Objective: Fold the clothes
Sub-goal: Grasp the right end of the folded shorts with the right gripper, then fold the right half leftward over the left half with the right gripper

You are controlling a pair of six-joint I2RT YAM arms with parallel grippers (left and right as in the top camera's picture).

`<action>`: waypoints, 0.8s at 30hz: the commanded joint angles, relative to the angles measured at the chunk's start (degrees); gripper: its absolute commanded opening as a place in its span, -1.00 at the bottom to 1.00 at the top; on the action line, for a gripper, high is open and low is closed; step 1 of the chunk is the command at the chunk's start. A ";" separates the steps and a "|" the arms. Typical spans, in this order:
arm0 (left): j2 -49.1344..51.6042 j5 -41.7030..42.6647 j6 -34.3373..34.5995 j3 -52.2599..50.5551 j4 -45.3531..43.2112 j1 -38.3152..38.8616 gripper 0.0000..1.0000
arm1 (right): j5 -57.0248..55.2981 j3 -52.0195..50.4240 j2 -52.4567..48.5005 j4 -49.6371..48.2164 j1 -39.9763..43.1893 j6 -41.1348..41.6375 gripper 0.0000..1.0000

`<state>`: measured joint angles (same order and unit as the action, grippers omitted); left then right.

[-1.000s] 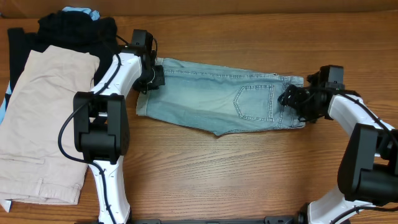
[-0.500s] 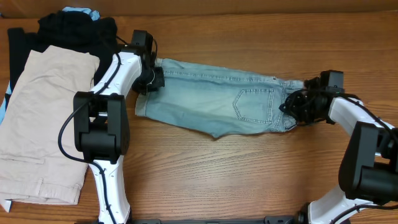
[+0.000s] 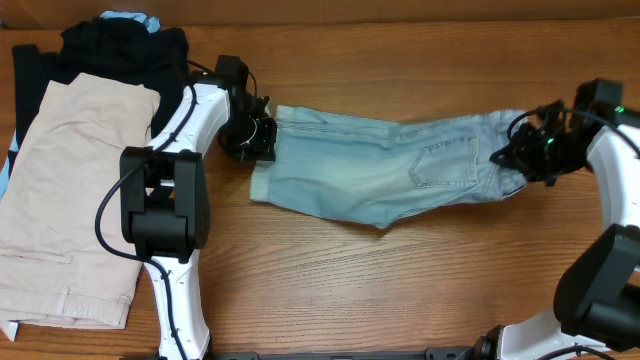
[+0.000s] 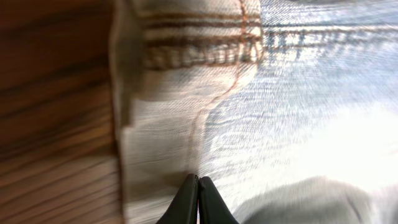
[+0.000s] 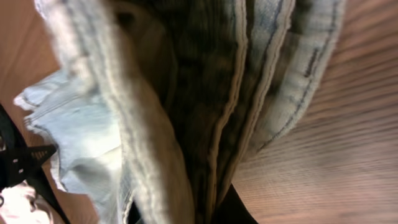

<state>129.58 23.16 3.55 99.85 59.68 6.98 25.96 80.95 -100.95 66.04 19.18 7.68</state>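
Note:
The clothes, light blue denim shorts [image 3: 380, 170], lie stretched across the table between my two grippers, with a back pocket [image 3: 445, 163] facing up. My left gripper [image 3: 262, 140] is shut on the cuff end; in the left wrist view its tips [image 4: 198, 186] pinch together on the pale fabric [image 4: 298, 93] beside the hem. My right gripper [image 3: 510, 158] is shut on the waistband end and holds it raised off the wood. Bunched denim folds [image 5: 186, 93] fill the right wrist view, running down between the dark fingers of that gripper [image 5: 205, 211].
Beige shorts [image 3: 70, 200] lie flat at the left edge of the table, with a black garment [image 3: 120, 50] heaped behind them. Bare wooden tabletop [image 3: 400, 290] spreads in front of the denim shorts.
The right gripper closed on the waistband end and pulled it up and to the right. The whole pair of shorts slid right, and the left gripper went with its end.

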 commanded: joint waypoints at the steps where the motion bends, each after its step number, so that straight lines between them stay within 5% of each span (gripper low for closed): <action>1: 0.26 6.69 -5.42 0.28 -0.02 -0.24 -0.92 | -1.03 6.75 2.32 3.37 0.28 -3.72 -0.92; 14: 0.42 9.29 -6.54 -1.62 -5.51 0.52 -0.91 | -0.81 9.88 2.32 7.06 -2.49 -5.16 -0.92; 24: 0.42 4.98 -0.09 -7.13 -9.68 0.94 -0.92 | 1.16 16.90 2.32 9.22 -3.34 -5.14 -0.92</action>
<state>129.49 30.11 1.56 94.96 50.09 7.14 24.03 92.12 -100.55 74.59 16.64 2.98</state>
